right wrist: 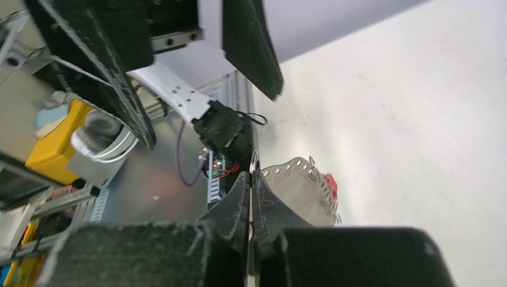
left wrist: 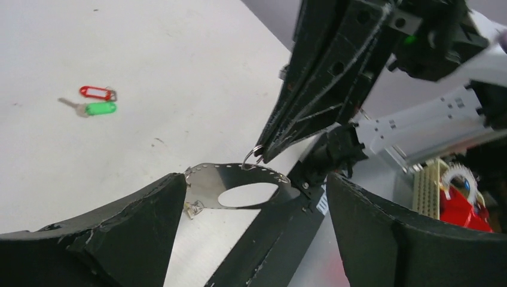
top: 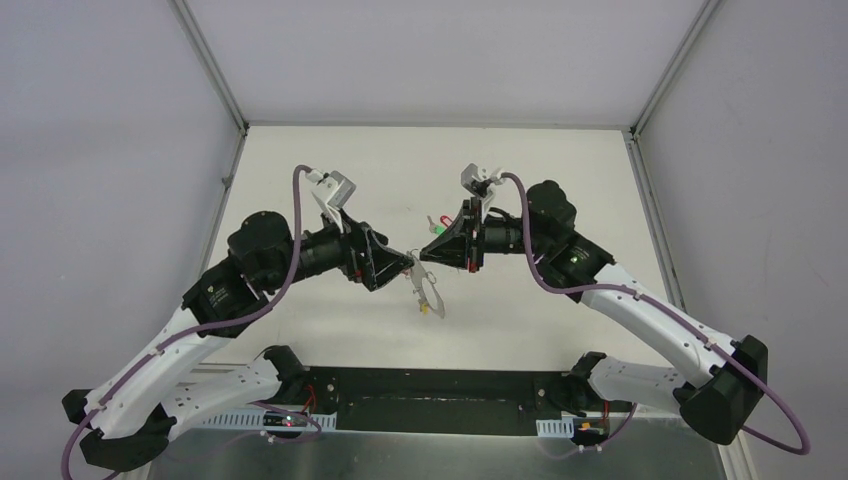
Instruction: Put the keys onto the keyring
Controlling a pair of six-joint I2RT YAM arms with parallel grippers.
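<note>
Evidently, a key's loop was clamped by the right gripper at the thin grey metal hoop. Red- and green-tagged keys were left unthreaded beyond it.

Top view: left gripper and right gripper tip to tip at frame centre, above table.
Left wrist view: keyring at lower centre, between left gripper's spread fingers. Its left end lies against left finger.
Small ring at keyring's upper edge, pinched in right gripper's tips.
One key just below keyring's left end.
Two keys on table, upper left, side by side, well apart from keyring.
</note>
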